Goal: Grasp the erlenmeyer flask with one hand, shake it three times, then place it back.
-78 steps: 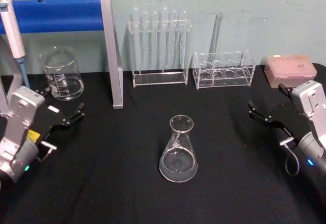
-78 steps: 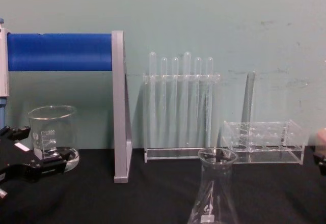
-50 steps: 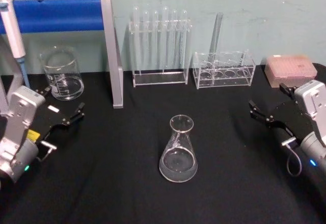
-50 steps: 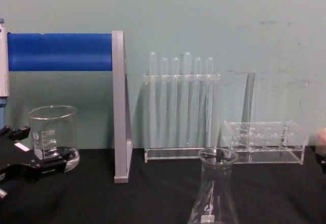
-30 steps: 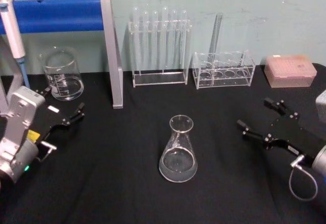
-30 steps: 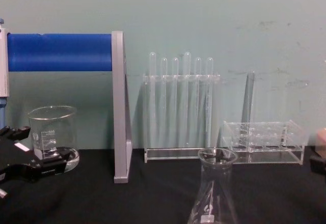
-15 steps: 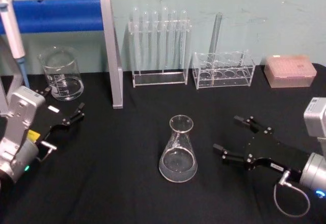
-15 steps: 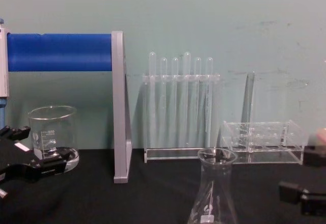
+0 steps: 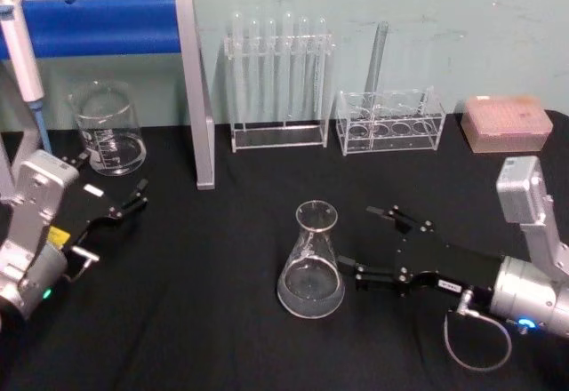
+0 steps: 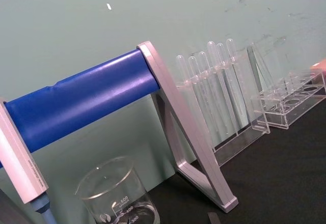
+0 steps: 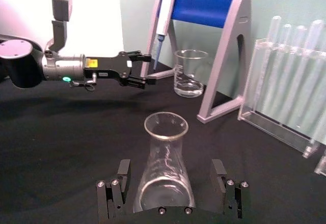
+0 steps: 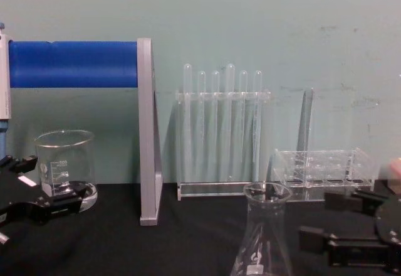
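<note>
Glass of this kind is judged stiff, smooth and easily broken, and the flask (image 9: 311, 262) looks empty, so it is likely light and apt to slip or tip if nudged low on one side. It is seen standing upright near the middle of the black table (image 9: 213, 320), wide base down and narrow neck up. The right gripper (image 9: 357, 237) is held low just to the flask's right, its jaws spread wide and gripping nothing. In the right wrist view the flask (image 11: 165, 165) is framed between the two fingers (image 11: 118, 192), and no contact can be made out. A hold is best taken around the neck or the upper slope, below the flared rim, with gentle pressure. The left gripper (image 9: 108, 179) is parked at the left of the table near the beaker (image 9: 108, 129), jaws apart and empty
</note>
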Robot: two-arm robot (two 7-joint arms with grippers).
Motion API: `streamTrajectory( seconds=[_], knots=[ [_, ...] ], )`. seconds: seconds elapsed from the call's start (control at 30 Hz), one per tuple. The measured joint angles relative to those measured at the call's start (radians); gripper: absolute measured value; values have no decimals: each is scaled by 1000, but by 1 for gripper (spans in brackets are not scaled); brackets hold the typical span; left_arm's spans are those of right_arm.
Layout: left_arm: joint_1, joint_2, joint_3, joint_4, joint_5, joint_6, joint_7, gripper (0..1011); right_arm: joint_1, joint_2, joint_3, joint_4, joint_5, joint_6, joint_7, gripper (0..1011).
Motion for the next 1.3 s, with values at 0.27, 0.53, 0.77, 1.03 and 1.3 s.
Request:
streamTrajectory(
  seconds=[0.27,0.53,0.77,1.03,1.3],
  knots=[
    [0,0,0,0,0,0,0,1001,66,-42,-38,61,17,21,33,1000],
    [0,0,0,0,0,0,0,1001,113,-73,-70,105,24,33,44,1000],
    [0,0,0,0,0,0,0,1001,146,-94,-95,136,23,30,53,1000],
    [0,0,0,0,0,0,0,1001,168,-103,-112,155,22,29,59,1000],
    [0,0,0,0,0,0,0,1001,180,-108,-123,165,21,32,58,1000]
  ],
)
